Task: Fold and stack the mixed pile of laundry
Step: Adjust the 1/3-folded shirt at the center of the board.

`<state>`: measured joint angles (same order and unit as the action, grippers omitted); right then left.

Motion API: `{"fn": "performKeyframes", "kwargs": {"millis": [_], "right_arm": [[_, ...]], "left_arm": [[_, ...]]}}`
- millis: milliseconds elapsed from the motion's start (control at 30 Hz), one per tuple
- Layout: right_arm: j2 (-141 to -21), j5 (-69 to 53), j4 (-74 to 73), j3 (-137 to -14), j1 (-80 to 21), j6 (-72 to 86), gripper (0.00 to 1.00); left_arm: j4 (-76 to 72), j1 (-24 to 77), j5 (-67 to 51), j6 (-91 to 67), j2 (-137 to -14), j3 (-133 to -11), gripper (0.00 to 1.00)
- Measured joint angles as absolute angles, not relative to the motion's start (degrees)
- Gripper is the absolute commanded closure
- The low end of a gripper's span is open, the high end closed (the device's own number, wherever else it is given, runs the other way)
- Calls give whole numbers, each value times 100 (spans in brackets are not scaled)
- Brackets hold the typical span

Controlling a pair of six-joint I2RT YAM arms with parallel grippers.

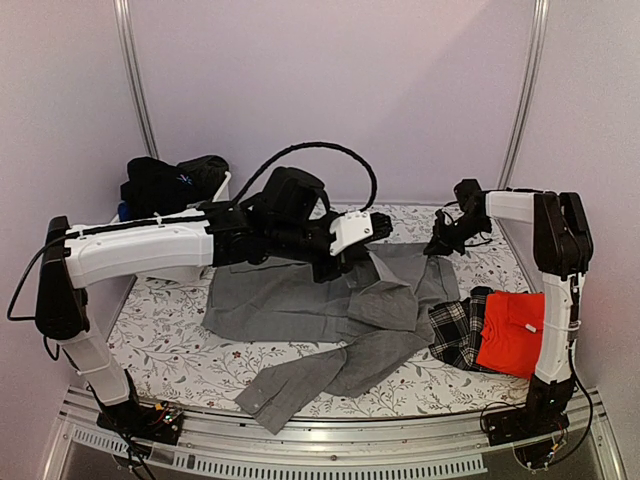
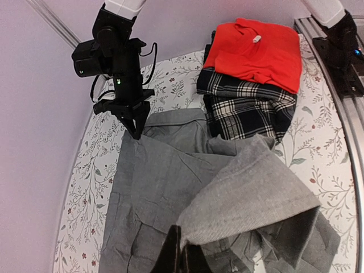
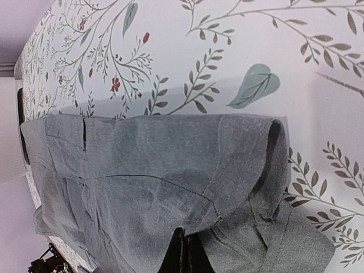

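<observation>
Both arms are on the grey shirt (image 1: 300, 305), which lies spread across the middle of the flowered table (image 1: 170, 340). The left gripper (image 2: 177, 253) is pinched tight on a raised fold of it, and the right gripper (image 1: 437, 248) is clamped on its far edge. Over on the right, the folded red shirt (image 1: 512, 332) sits on the plaid cloth (image 1: 458, 330).
</observation>
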<state>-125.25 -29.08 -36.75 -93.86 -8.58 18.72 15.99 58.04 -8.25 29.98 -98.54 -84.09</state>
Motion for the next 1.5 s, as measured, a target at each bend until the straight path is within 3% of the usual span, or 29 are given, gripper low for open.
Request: {"fn": "performKeyframes", "kwargs": {"millis": [333,400,533,633,767,1067,1500], "right_arm": [[-12748,-2781,-3636,-10003,-812,1892,98],[-12857,-2799,-3680,-10014,-808,1826,90],[-13039,-2707,-4073,-10007,-808,1522,58],[-12991,-2486,-4259,-10005,-808,1293,43],[-12726,-2303,-4261,-10007,-808,1164,44],[-12444,-2958,-3726,-10283,-1105,882,63],[-13273,-3354,-3789,-10042,-1343,591,57]], "left_arm": [[1393,5675,-655,2858,-9854,-8346,100],[1354,5618,-659,2768,-9854,-8346,100],[1280,5509,-814,2624,-9845,-8322,100],[1267,5468,-1081,2600,-9773,-8187,100],[1258,5461,-1404,2493,-9695,-8103,100],[1162,5238,-1625,2143,-9688,-8237,100],[1238,4080,-703,255,-9784,-8683,100]]}}
